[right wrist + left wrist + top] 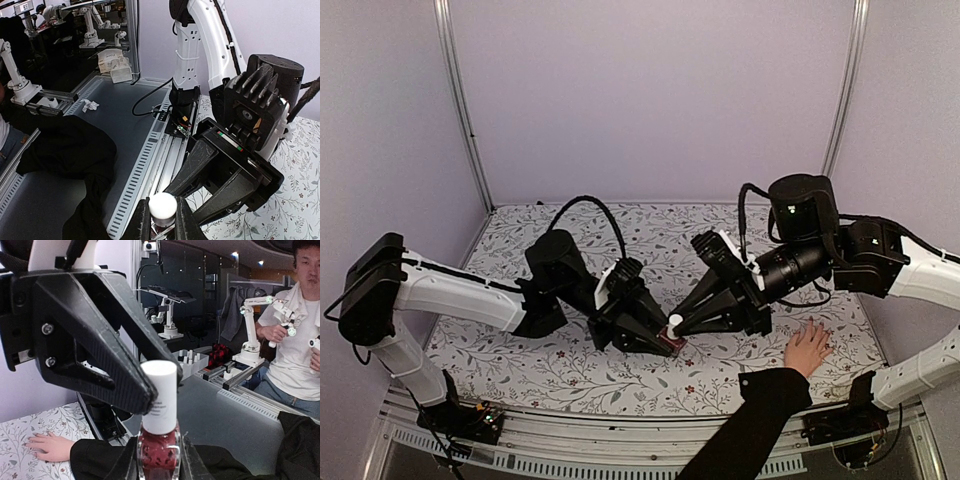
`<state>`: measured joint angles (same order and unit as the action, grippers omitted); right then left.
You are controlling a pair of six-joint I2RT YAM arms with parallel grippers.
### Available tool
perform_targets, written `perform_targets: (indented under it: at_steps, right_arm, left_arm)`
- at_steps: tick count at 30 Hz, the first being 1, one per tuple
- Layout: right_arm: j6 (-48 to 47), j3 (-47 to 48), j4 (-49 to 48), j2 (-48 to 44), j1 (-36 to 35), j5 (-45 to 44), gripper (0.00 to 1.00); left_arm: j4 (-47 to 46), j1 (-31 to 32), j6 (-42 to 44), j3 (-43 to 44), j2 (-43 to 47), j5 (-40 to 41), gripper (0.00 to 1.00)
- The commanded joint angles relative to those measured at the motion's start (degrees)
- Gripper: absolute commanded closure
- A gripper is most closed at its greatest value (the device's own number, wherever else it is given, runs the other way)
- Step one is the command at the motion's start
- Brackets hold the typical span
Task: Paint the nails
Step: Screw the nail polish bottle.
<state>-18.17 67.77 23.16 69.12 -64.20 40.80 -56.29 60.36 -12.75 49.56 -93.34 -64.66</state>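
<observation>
Centrally, a little toward the near edge of the table (570, 365), a small dark-red bottle (159, 454) is held upright by the left gripper (656, 338). Its fingers are clamped on the glass body from both sides. The bottle's white cap (163, 206) is seated on the neck and is pinched by the right gripper (686, 322), which is brought in from the right side of the table and closed tight on it. The two grippers are thus set tip to tip at the bottle, the left one low on the glass and the right one above it on the cap. Whether the bottle's base is resting on the flowered cloth cannot be told.

A light-skinned hand (807, 350) is laid palm down on the cloth near the right end of the near edge, well apart from the bottle and from both grippers. Its fingers are spread and pointed toward the far edge. A black sleeve (750, 420) is stretched from the wrist back over the near edge. The nails (814, 327) are found at those fingertips, but they are too small for their colour to be made out.
</observation>
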Motion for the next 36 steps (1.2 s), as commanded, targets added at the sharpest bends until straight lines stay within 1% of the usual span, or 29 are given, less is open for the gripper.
perform_targets:
  at_steps: [1, 4, 6, 11, 21, 29, 36]
  right_arm:
    - [1.12, 1.29, -0.52, 0.6, -0.83, -3.53, 1.0]
    - [3.19, 0.76, -2.09, 0.4, -0.83, -6.97, 1.0]
    - [4.23, 0.22, -2.77, 0.19, -0.85, -9.07, 1.0]
    - [5.55, -0.96, -4.48, -0.52, -0.83, -14.3, 1.0]
    - [8.28, -1.96, -7.17, 0.22, -0.83, -27.68, 1.0]
    - [12.06, -2.84, -11.95, 3.24, -0.83, -37.7, 1.0]
    - [16.91, -3.41, -16.72, 7.41, -0.83, -47.96, 1.0]
  left_arm:
    - [-3.92, -1.82, -0.96, -1.31, 1.15, 4.5, 1.0]
    - [-4.66, -2.73, -0.25, -2.93, 3.24, 8.68, 1.0]
    - [-3.58, -3.02, 1.23, -3.58, 4.65, 11.82, 1.0]
    - [-0.93, -3.08, 4.94, -5.26, 7.71, 21.09, 1.0]
    - [2.13, -2.56, 8.95, -6.16, 10.9, 40.13, 1.0]
    - [0.87, 0.78, 15.68, -5.09, 8.83, 58.19, 1.0]
    - [-3.23, 5.05, 22.55, -1.07, 2.68, 74.19, 1.0]
